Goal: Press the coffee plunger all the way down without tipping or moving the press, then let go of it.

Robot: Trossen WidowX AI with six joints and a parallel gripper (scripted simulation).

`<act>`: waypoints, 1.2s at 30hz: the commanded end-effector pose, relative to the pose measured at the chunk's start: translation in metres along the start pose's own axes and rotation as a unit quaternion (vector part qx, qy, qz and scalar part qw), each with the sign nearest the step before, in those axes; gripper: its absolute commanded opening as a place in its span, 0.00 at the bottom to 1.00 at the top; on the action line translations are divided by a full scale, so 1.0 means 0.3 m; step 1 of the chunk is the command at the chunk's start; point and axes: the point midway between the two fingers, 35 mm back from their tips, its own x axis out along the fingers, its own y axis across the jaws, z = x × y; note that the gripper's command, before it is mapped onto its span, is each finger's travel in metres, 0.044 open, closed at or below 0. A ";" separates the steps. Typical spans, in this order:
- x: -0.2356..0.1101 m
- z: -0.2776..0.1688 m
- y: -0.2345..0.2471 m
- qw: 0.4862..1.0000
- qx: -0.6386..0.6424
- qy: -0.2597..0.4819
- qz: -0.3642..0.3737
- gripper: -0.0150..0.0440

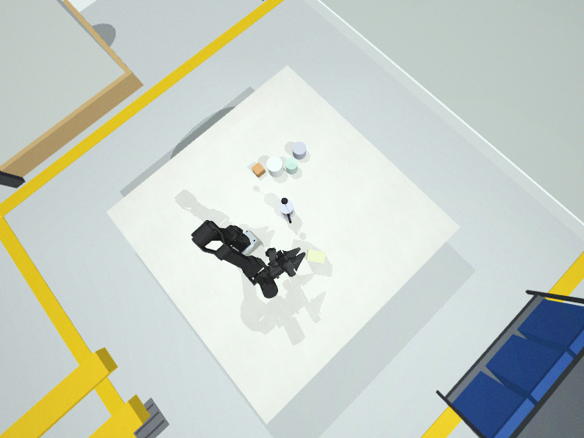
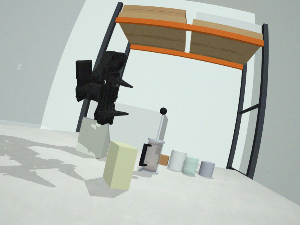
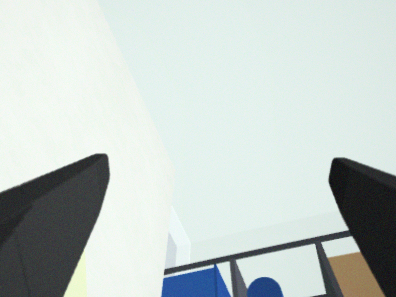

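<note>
The coffee press [image 1: 286, 208] [image 2: 152, 157] stands upright on the white table [image 1: 370, 223] [image 2: 200, 199]. It is a clear glass cylinder with a black handle. Its plunger rod stands raised, with the black knob [image 2: 163, 110] [image 1: 284, 200] high above the lid. My gripper [image 1: 298, 254] [image 2: 129, 99] [image 3: 219, 167] is open and empty. It hangs in the air to the left of the knob, well apart from it, with its fingers turned sideways. The wrist view shows the two black fingertips and the table surface, not the press.
A pale yellow box [image 1: 315, 255] [image 2: 120, 165] stands close below the gripper. Behind the press are a small orange block [image 1: 258, 168] [image 2: 164, 159], a white cylinder [image 1: 274, 165] [image 2: 177, 159], a mint cup [image 1: 291, 165] [image 2: 190, 165] and a grey cylinder [image 1: 298, 149] [image 2: 206, 168]. A shelf rack [image 2: 260, 104] stands behind.
</note>
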 end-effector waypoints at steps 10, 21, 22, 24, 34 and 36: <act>0.046 0.076 -0.093 0.992 0.119 0.018 0.047 1.00; 0.122 0.445 -0.193 0.903 0.397 0.076 0.146 1.00; 0.123 0.471 -0.192 0.895 0.411 0.080 0.151 1.00; 0.123 0.524 -0.190 0.880 0.438 0.091 0.160 1.00; 0.091 0.768 -0.144 0.799 0.550 0.147 0.193 1.00; 0.093 0.763 -0.130 0.799 0.550 0.148 0.193 1.00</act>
